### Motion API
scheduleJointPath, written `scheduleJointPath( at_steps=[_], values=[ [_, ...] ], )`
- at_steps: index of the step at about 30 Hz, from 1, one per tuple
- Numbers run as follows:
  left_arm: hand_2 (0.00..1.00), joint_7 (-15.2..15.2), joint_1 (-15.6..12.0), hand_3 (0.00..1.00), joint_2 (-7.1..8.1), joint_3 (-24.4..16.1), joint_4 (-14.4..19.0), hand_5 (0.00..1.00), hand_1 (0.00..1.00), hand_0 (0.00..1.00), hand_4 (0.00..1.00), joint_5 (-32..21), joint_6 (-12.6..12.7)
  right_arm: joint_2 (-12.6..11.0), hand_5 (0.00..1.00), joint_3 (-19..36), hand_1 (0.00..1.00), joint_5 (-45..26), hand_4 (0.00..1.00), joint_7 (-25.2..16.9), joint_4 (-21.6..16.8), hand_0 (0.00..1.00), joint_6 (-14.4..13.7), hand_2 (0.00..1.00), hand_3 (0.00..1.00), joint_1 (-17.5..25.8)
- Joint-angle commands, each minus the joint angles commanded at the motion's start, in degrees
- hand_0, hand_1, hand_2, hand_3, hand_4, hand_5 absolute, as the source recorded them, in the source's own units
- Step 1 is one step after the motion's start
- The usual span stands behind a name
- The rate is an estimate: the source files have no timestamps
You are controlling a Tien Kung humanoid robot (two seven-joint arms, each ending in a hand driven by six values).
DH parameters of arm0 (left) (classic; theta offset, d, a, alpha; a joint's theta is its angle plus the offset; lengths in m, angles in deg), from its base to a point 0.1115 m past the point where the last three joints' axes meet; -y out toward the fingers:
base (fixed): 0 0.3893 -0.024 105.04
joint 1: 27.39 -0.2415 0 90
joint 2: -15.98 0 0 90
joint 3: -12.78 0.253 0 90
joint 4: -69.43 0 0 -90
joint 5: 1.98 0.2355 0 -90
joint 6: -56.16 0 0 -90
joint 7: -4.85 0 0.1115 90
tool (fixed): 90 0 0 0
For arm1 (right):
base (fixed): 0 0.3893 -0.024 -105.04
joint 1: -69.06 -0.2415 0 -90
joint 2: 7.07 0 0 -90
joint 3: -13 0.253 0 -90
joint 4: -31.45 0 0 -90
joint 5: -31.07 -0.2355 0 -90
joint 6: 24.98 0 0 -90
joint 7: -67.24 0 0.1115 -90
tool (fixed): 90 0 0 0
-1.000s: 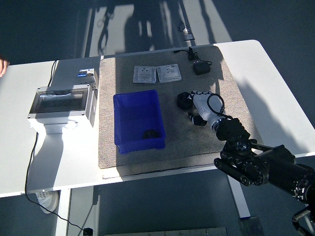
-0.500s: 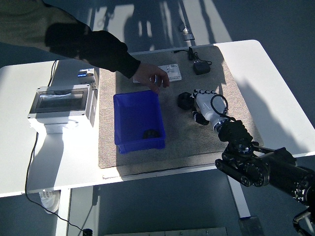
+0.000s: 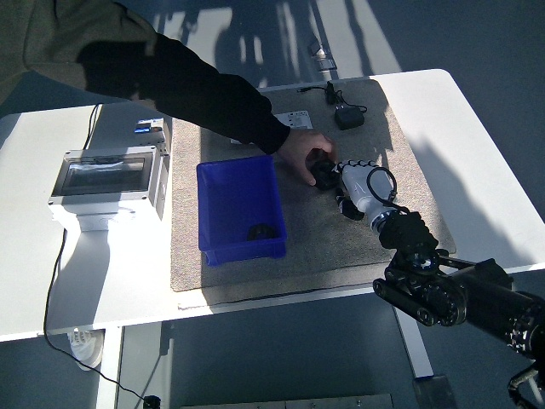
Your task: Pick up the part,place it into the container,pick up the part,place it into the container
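A black part point(image 3: 323, 176) lies on the beige mat point(image 3: 400, 162), right of the blue container point(image 3: 223, 204). A person's hand point(image 3: 301, 151) reaches in from the upper left and rests on this part. My right hand point(image 3: 351, 175), white with a black arm behind it, lies just right of the part; its fingers are stretched toward it and hold nothing. My black thumb shows beside my palm. Inside the container, near its front wall, sits another dark part point(image 3: 260, 230). My left arm is out of the picture.
A grey box with a clear lid point(image 3: 106, 181) stands left of the mat. A white socket plate point(image 3: 295, 118) shows behind the person's sleeve. A black adapter point(image 3: 347, 118) with its cable lies at the mat's far edge.
The person's arm came in from the upper left; its hand went from the socket plates down onto the black part. My right hand drifted slightly to the right.
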Motion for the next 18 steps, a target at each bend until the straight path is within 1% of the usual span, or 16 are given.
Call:
scheduleJointPath(
  at_steps=[1,6,7,12,13,18],
  values=[
    [0.480,-0.04,0.00,0.613,-0.01,0.02,0.00,0.841,0.287,0.606,0.650,-0.05,0.04,0.00,0.012,-0.01,0.859,0.13,0.677,0.19,0.00,0.865,0.08,0.868,0.475,0.01],
    [0.480,-0.19,0.04,0.613,-0.04,0.03,0.00,0.841,0.287,0.606,0.650,-0.27,0.18,0.00,0.012,-0.01,0.859,0.22,0.677,0.65,0.08,0.865,-0.19,0.868,0.475,0.06],
    [0.480,-0.22,0.05,0.613,-0.05,-0.01,0.00,0.845,0.287,0.606,0.649,-0.29,0.20,0.00,0.013,-0.02,0.861,0.09,0.734,0.61,0.10,0.865,-0.65,0.868,0.442,0.10],
    [0.480,-0.29,0.07,0.613,-0.09,-0.27,0.00,0.845,0.287,0.606,0.649,-0.14,0.28,0.00,0.013,0.01,0.861,-0.80,0.734,0.02,0.21,0.865,-3.03,0.868,0.442,0.18],
    [0.480,-0.31,0.08,0.612,-0.09,-0.35,0.00,0.847,0.287,0.606,0.647,-0.10,0.29,0.00,0.010,0.05,0.839,-1.16,0.744,-0.27,0.27,0.850,-3.65,0.835,0.372,0.17],
    [0.480,-0.44,0.14,0.612,-0.10,-0.59,0.00,0.847,0.287,0.606,0.647,-0.08,0.45,0.00,0.010,0.57,0.839,-3.58,0.744,-2.23,0.46,0.850,-6.85,0.835,0.372,0.24]
  ],
)
